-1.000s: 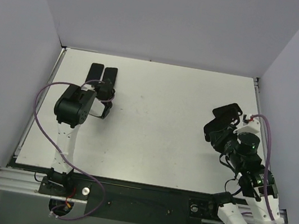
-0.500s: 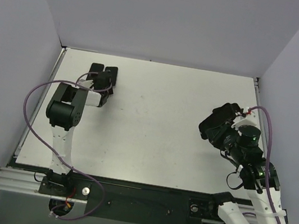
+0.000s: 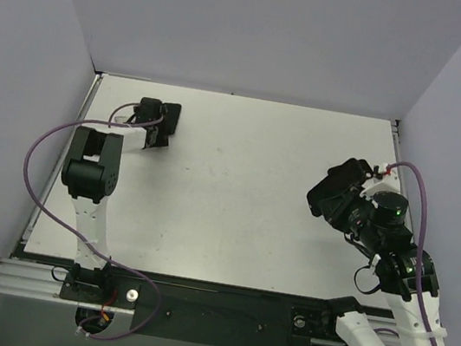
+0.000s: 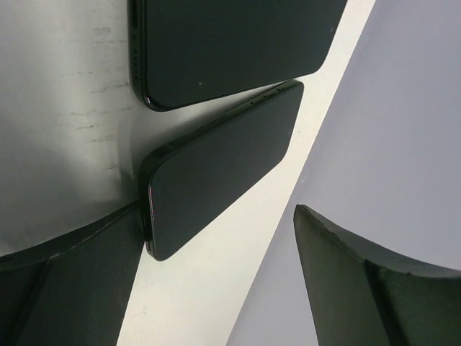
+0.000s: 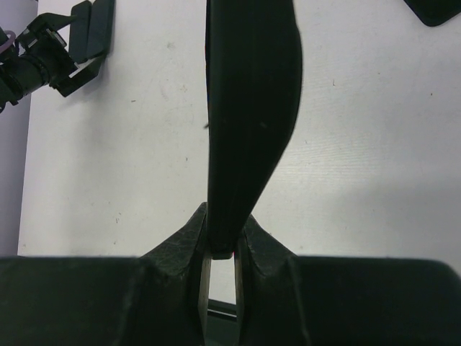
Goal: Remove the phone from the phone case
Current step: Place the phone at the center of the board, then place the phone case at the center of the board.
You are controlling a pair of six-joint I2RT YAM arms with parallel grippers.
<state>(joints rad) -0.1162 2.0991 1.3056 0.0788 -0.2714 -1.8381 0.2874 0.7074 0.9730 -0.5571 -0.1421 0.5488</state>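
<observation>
Far left on table (image 3: 253,194), left gripper (image 4: 220,214) gaping, empty; phone (image 4: 223,166) to be straddled squarely; case (image 5: 248,108) pinched in right gripper (image 5: 221,239)

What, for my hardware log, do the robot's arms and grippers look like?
The left arm and right arm share white links, bulky black joint housings and black grippers with dark wedge-shaped jaws. A purple cable loops along each. A small green light glows on the right arm's wrist.
</observation>
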